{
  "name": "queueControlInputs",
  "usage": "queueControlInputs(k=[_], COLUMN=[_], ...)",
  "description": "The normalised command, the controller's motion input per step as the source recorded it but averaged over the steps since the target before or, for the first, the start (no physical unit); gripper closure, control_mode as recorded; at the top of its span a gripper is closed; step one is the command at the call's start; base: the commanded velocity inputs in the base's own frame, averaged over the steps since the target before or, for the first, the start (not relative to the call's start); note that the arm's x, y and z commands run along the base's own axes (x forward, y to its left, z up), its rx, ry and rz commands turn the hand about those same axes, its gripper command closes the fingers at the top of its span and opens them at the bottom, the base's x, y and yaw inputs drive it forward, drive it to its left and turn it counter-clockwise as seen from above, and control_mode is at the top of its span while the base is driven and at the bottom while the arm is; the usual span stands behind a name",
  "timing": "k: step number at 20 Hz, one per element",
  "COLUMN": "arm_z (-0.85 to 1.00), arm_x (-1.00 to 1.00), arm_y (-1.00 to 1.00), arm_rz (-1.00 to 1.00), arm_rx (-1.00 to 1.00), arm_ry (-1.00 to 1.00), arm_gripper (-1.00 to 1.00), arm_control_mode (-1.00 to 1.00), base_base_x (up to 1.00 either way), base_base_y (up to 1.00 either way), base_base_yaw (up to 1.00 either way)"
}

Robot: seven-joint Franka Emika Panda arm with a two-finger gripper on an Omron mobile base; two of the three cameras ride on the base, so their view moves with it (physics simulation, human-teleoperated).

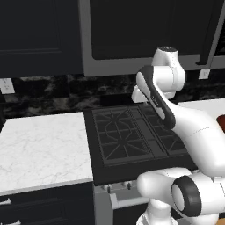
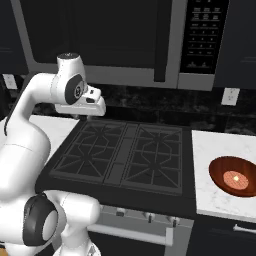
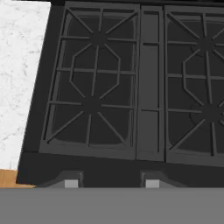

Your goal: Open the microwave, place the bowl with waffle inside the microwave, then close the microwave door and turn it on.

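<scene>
Gripper: we found it over the stove, pointing down, jaws partly apart, holding nothing | Microwave door: shut, above and beyond the gripper; bar handle upright, up to its right | Bowl: on counter, well right | Judged next: reach up-right.
</scene>
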Motion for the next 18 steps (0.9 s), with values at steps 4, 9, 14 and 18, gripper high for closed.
queueControlInputs(k=[4, 9, 14, 18], arm_z=[0.02, 0.29, 0.41, 0.56], arm_x=[0.00, -0.05, -0.37, -0.39], arm_y=[-0.11, -0.56, -0.83, -0.99], arm_rz=[0.00, 0.01, 0.00, 0.00], arm_rx=[0.00, 0.00, 0.00, 0.00], arm_ry=[-0.01, -0.17, -0.32, -0.39], arm_gripper=[-1.00, -1.00, -1.00, -1.00], arm_control_mode=[-1.00, -1.00, -1.00, -1.00], base_base_x=[0.00, 0.00, 0.00, 0.00], base_base_y=[0.00, 0.00, 0.00, 0.00], base_base_yaw=[0.00, 0.00, 0.00, 0.00])
